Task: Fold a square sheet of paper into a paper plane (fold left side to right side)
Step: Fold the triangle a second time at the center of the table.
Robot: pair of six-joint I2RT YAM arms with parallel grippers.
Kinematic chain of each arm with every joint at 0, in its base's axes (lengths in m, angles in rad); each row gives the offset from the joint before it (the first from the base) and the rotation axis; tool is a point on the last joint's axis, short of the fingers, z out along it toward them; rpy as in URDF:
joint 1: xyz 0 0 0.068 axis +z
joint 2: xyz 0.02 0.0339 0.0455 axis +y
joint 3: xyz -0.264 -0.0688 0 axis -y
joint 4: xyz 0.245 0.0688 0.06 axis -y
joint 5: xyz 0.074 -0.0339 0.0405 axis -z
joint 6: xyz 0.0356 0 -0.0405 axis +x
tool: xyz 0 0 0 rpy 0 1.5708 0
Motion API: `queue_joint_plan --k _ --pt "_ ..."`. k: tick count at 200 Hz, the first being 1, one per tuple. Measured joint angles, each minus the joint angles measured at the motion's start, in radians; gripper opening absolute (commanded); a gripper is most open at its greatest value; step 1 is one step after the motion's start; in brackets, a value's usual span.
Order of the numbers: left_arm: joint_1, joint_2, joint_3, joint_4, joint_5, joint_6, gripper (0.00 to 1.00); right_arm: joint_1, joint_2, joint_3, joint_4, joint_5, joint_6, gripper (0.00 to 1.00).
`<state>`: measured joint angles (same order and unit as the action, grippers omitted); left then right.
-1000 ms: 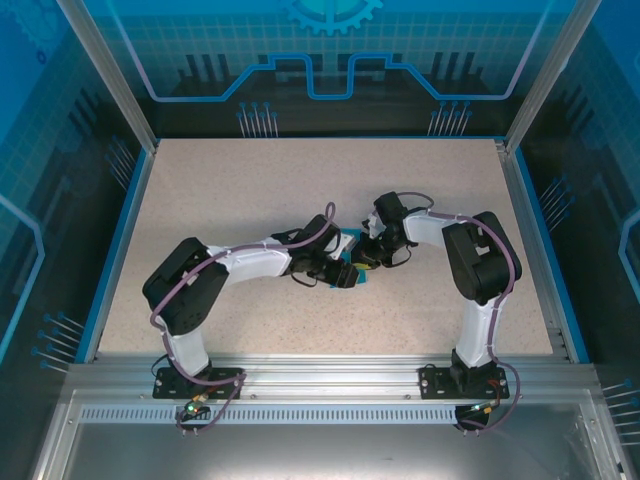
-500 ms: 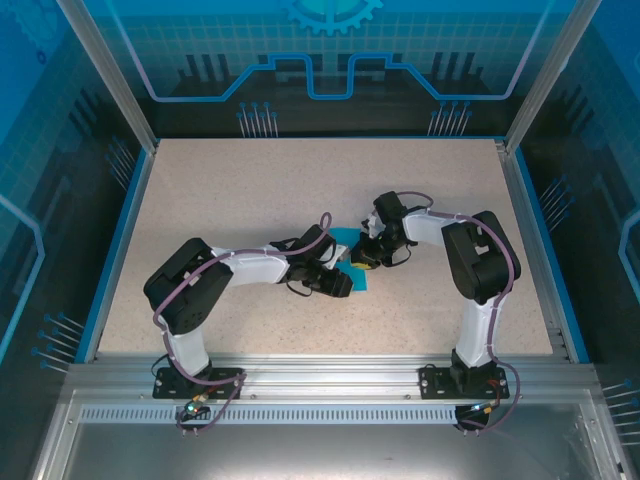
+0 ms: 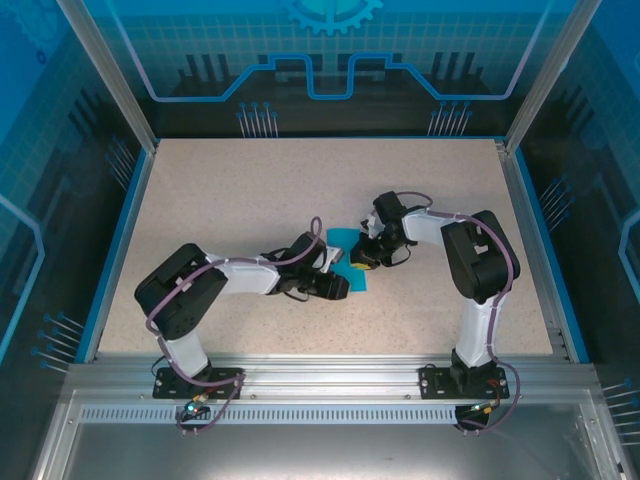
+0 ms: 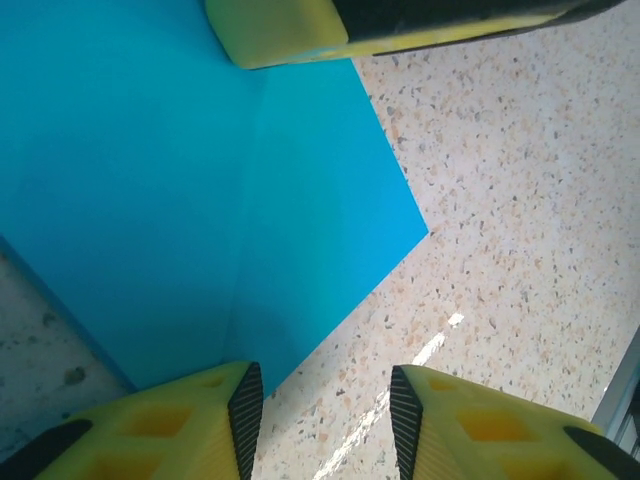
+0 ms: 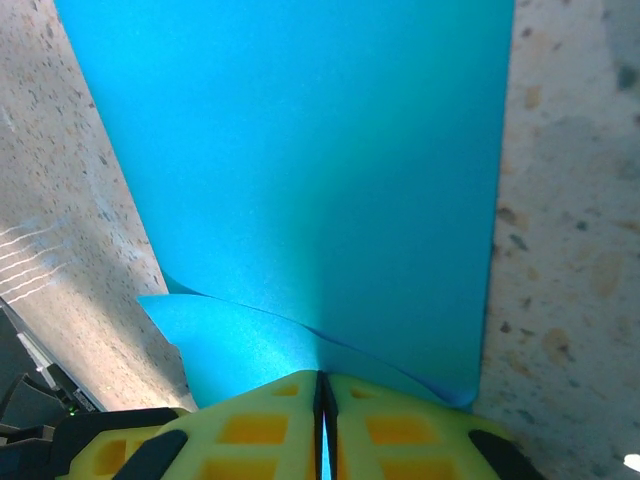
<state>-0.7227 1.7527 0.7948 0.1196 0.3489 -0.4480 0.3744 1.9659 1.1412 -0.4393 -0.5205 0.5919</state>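
Observation:
The square sheet of paper point(image 3: 343, 239) is teal-blue and lies partly folded at the middle of the table, between the two grippers. In the right wrist view the paper point(image 5: 320, 170) spreads ahead with a raised flap, and my right gripper point(image 5: 322, 382) is shut on its near fold, a teal sliver showing between the pads. My left gripper point(image 4: 325, 400) stands open just off the paper's point(image 4: 190, 170) near edge. Bare table shows between its fingers, and its left finger overlaps the paper's edge. From above, the left gripper point(image 3: 337, 286) and right gripper point(image 3: 362, 260) sit close together.
The speckled beige tabletop point(image 3: 250, 190) has a dark blue border strip point(image 3: 120, 240) and a metal frame around it. One yellow finger of the right gripper point(image 4: 290, 30) shows at the top of the left wrist view. Free table lies to the back and both sides.
My left arm has drawn back toward the near left, uncovering more of the paper. The right gripper has stayed where it was, shut on the paper.

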Motion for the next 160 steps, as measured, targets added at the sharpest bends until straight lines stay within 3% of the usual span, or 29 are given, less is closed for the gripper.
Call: queue_joint_plan --k 35,75,117,160 --pt "0.000 -0.054 -0.074 0.029 0.027 -0.029 0.43 0.000 0.005 0.008 -0.011 -0.003 -0.006 0.12" --pt "0.005 -0.116 -0.079 -0.058 0.039 -0.034 0.45 0.000 0.006 0.013 -0.018 -0.003 -0.010 0.13" --pt "0.053 -0.132 0.039 -0.101 0.061 -0.032 0.45 0.000 0.006 0.013 -0.018 -0.003 -0.014 0.13" --pt "0.058 -0.027 0.141 -0.092 0.069 -0.025 0.45 0.000 0.006 0.013 -0.018 -0.003 -0.017 0.13"
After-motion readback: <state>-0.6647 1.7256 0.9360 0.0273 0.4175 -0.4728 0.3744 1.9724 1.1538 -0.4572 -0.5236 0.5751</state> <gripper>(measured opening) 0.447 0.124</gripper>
